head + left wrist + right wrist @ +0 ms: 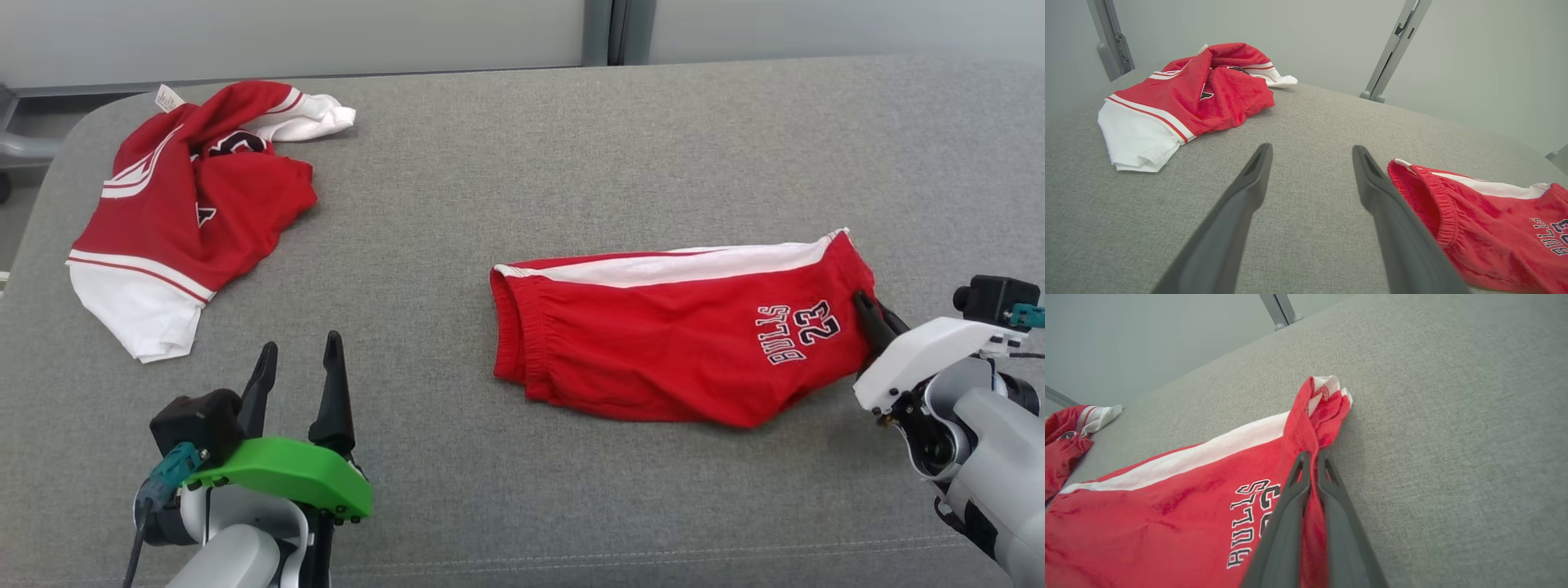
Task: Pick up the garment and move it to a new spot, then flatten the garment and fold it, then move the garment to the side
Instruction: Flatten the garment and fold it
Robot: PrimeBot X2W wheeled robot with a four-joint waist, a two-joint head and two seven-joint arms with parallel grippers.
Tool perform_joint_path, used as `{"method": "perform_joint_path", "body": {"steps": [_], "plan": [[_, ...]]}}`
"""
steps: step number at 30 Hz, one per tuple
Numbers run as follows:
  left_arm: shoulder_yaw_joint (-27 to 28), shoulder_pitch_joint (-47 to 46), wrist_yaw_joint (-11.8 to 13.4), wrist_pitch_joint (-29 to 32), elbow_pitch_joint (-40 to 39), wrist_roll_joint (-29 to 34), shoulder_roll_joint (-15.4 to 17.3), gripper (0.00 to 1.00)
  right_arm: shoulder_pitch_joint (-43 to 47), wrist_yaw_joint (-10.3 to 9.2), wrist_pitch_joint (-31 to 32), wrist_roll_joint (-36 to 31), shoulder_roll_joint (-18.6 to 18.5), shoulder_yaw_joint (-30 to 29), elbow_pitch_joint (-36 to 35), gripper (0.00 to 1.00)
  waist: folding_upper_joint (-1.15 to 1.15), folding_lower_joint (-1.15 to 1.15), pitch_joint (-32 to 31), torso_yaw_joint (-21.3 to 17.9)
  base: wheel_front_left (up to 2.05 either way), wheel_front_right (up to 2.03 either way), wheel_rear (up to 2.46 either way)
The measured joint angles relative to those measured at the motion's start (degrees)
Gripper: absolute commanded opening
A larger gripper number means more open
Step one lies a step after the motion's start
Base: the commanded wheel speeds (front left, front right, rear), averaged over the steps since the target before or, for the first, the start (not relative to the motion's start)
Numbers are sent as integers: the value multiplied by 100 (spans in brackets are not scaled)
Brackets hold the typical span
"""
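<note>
Red Bulls shorts (669, 343) lie on grey fabric counter (522, 163); right pincer (869, 305) clamped on their leg end, left pincer (300, 343) wide open, empty.

Light even, soft and diffuse; moderately bright, no glare. Faint shadows under the shorts (669, 343) and jersey (196, 196) on the grey worktop (506, 506). Head view sharp. Wrist views bow at the edges; nearest fingers (1282, 539) blurred.

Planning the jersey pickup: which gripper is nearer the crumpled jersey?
Left. The left gripper sits open just short of the jersey; the right gripper is far to its right, shut on the shorts.
</note>
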Motion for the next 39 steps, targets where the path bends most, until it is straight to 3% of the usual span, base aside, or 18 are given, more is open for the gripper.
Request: {"method": "perform_joint_path", "body": {"steps": [7,16,23,39], "plan": [[-9,102,-56,-51,101,-58,-133,100,-371,0,48,-466,144,175,-218,0,0,0,-202,86,0,0,0],[66,287,-168,-125,190,-140,-315,100,-848,0,597,-983,767,543,-368,0,0,0,-486,333,0,0,0],[116,325,-261,-167,260,-138,-447,100,-912,0,1017,-1359,1239,851,-66,0,0,0,-584,646,0,0,0],[189,349,-408,-182,420,-47,-672,100,-959,0,1552,-1797,1816,1294,658,0,0,0,-541,1073,0,0,0]]}}
